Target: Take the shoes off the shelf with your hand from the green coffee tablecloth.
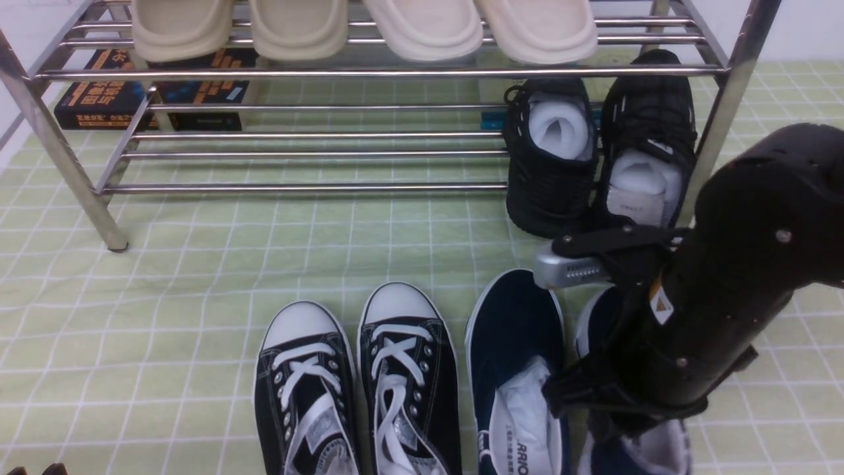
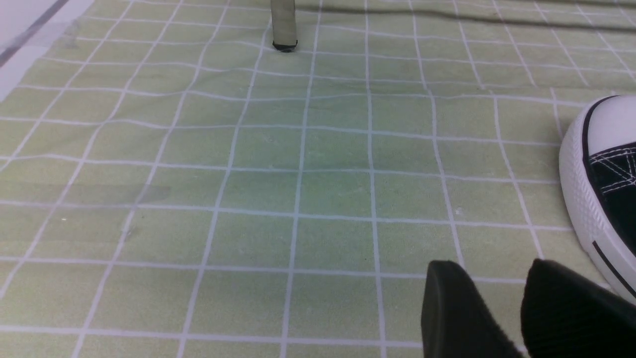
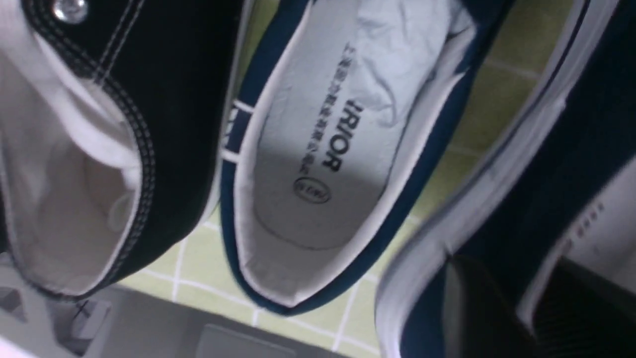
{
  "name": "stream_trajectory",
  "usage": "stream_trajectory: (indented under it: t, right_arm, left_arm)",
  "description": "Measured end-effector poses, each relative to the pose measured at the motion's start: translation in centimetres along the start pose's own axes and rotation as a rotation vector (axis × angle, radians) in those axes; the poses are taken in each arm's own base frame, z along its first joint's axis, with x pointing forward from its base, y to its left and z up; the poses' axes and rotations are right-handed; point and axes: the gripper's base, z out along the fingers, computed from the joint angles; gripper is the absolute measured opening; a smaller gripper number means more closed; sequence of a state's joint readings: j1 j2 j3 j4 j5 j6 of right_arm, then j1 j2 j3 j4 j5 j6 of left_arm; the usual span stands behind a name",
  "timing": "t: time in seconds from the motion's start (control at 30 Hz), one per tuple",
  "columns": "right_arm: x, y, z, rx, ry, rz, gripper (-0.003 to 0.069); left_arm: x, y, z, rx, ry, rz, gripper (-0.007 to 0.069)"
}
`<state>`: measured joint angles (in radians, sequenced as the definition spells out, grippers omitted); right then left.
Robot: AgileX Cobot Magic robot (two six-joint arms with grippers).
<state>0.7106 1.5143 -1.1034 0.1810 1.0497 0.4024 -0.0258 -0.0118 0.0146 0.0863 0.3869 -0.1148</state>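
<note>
The navy slip-ons stand on the green checked cloth (image 1: 165, 316) in front of the silver rack (image 1: 316, 188). The left shoe (image 1: 514, 343) is free, and its "WARRIOR" insole and paper stuffing show in the right wrist view (image 3: 318, 164). The right shoe (image 1: 597, 316) is mostly hidden under my right arm (image 1: 712, 310). My right gripper (image 3: 502, 298) is part open at that shoe's side wall (image 3: 497, 189), one finger outside and one on the white lining. My left gripper (image 2: 492, 266) is open and empty, low over bare cloth.
Black-and-white lace-ups (image 1: 356, 382) stand just left of the navy pair; one toe shows in the left wrist view (image 2: 601, 169). Black mesh sneakers (image 1: 593, 152) sit on the rack's lower tier at the right, beige slippers (image 1: 362, 26) on top. Dark boxes (image 1: 105, 99) lie behind. A rack leg (image 2: 283, 25) stands ahead of the left gripper.
</note>
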Motion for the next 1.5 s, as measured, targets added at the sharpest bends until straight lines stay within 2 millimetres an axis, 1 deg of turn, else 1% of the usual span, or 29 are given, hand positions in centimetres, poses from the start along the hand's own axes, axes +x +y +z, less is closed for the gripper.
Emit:
stream_trajectory:
  t: [0.03, 0.07, 0.1, 0.13, 0.2, 0.23, 0.27, 0.3, 0.37, 0.47, 0.53, 0.6, 0.63, 0.67, 0.7, 0.73, 0.77, 0.8, 0.83, 0.9, 0.97, 1.0, 1.1, 1.13, 1.17, 1.23, 1.27, 1.4, 1.5]
  right_arm:
    - [0.0, 0.1, -0.2, 0.0, 0.009, -0.009, 0.0286]
    - [0.0, 0.1, -0.3, -0.004, 0.006, -0.009, 0.0286]
    - [0.1, 0.3, -1.2, -0.005, 0.022, -0.064, 0.0328]
    - [0.0, 0.4, -1.5, -0.008, 0.019, -0.073, 0.033]
    - [0.1, 0.9, -3.7, -0.028, 0.009, -0.169, 0.0337]
    - [0.1, 1.1, -4.7, -0.038, -0.011, -0.2, 0.0326]
    - [0.1, 1.4, -6.2, -0.057, -0.056, -0.228, 0.0309]
    - [0.1, 1.4, -6.4, -0.06, -0.064, -0.236, 0.03]
    - [0.9, 1.6, -9.8, -0.095, -0.17, -0.28, 0.0221]
    - [3.1, 0.8, -13.6, -0.112, -0.291, -0.314, 0.0111]
    - [4.3, 0.2, -15.3, -0.109, -0.348, -0.326, 0.0057]
    - [6.4, -0.9, -17.5, -0.101, -0.437, -0.342, 0.0001]
    - [7.3, -1.4, -18.4, -0.095, -0.478, -0.347, -0.0008]
    - [9.0, -2.3, -19.7, -0.091, -0.542, -0.354, -0.0015]
    - [10.2, -3.1, -20.3, -0.079, -0.582, -0.358, -0.0016]
    - [10.5, -3.2, -20.5, -0.079, -0.593, -0.358, -0.0016]
    - [11.5, -3.9, -20.8, -0.071, -0.618, -0.36, -0.0016]
    - [13.2, -5.0, -20.9, -0.065, -0.655, -0.362, -0.0016]
    - [14.7, -6.0, -20.9, -0.059, -0.696, -0.36, -0.0016]
    - [16.4, -7.2, -19.9, -0.074, -0.782, -0.359, -0.0016]
    - [16.9, -7.7, -19.1, -0.09, -0.836, -0.361, -0.0016]
    - [17.4, -8.3, -16.9, -0.128, -0.923, -0.367, -0.0015]
    - [17.1, -8.6, -13.8, -0.185, -1.038, -0.373, -0.0015]
    - [17.1, -8.6, -13.2, -0.185, -1.035, -0.373, -0.0015]
    - [16.7, -8.8, -10.9, -0.204, -1.077, -0.376, -0.0015]
    - [16.6, -8.9, -10.0, -0.213, -1.093, -0.375, -0.0015]
    - [16.3, -8.9, -8.8, -0.221, -1.112, -0.377, -0.0015]
    - [16.1, -9.0, -7.4, -0.238, -1.152, -0.379, -0.001]
    - [16.1, -9.2, -6.5, -0.235, -1.143, -0.379, -0.0007]
  left_arm:
    - [0.0, 0.0, 0.0, 0.0, 0.0, 0.001, 0.0239]
    - [0.0, 0.0, 0.0, 0.0, 0.0, 0.001, 0.0239]
    - [0.0, 0.0, 0.0, 0.0, 0.0, 0.001, 0.0239]
    - [0.0, 0.0, 0.0, 0.0, 0.0, 0.001, 0.0239]
    - [0.0, 0.0, 0.0, -0.001, 0.0, 0.002, 0.0239]
    - [0.0, 0.0, 0.0, -0.001, 0.0, 0.002, 0.0239]
    - [0.0, 0.0, 0.0, -0.002, 0.0, 0.004, 0.0239]
    - [0.0, 0.0, 0.0, -0.002, 0.0, 0.004, 0.0239]
    - [0.0, 0.0, 0.0, -0.004, 0.0, 0.01, 0.0239]
    - [0.0, 0.1, 0.0, -0.006, -0.001, 0.014, 0.0239]
    - [0.0, 0.1, 0.0, -0.006, -0.001, 0.015, 0.0239]
    - [0.0, 0.1, 0.0, -0.008, -0.001, 0.019, 0.0239]
    - [0.0, 0.1, 0.0, -0.008, -0.001, 0.02, 0.0239]
    - [0.0, 0.1, 0.0, -0.008, -0.001, 0.021, 0.0239]
    - [0.0, 0.1, 0.0, -0.008, -0.001, 0.021, 0.0239]
    - [0.0, 0.1, 0.0, -0.008, -0.001, 0.021, 0.0239]
    - [0.0, 0.1, 0.0, -0.008, -0.001, 0.021, 0.0239]
    - [0.0, 0.1, 0.0, -0.008, -0.001, 0.021, 0.0239]
    - [0.0, 0.1, 0.0, -0.008, -0.001, 0.021, 0.0239]
    - [0.0, 0.1, 0.0, -0.008, -0.001, 0.021, 0.0239]
    - [0.0, 0.1, 0.0, -0.008, -0.001, 0.021, 0.0239]
    - [0.0, 0.1, 0.0, -0.008, -0.001, 0.021, 0.0239]
    - [0.0, 0.1, 0.0, -0.008, -0.001, 0.021, 0.0239]
    - [0.0, 0.1, 0.0, -0.008, -0.001, 0.021, 0.0239]
    - [0.0, 0.1, 0.0, -0.009, -0.001, 0.021, 0.0239]
    - [0.0, 0.1, 0.0, -0.009, -0.001, 0.021, 0.0239]
    - [0.0, 0.1, 0.0, -0.009, -0.001, 0.021, 0.0239]
    - [0.0, 0.1, 0.0, -0.009, -0.001, 0.021, 0.0239]
    - [0.0, 0.1, 0.0, -0.009, 0.0, 0.021, 0.0239]
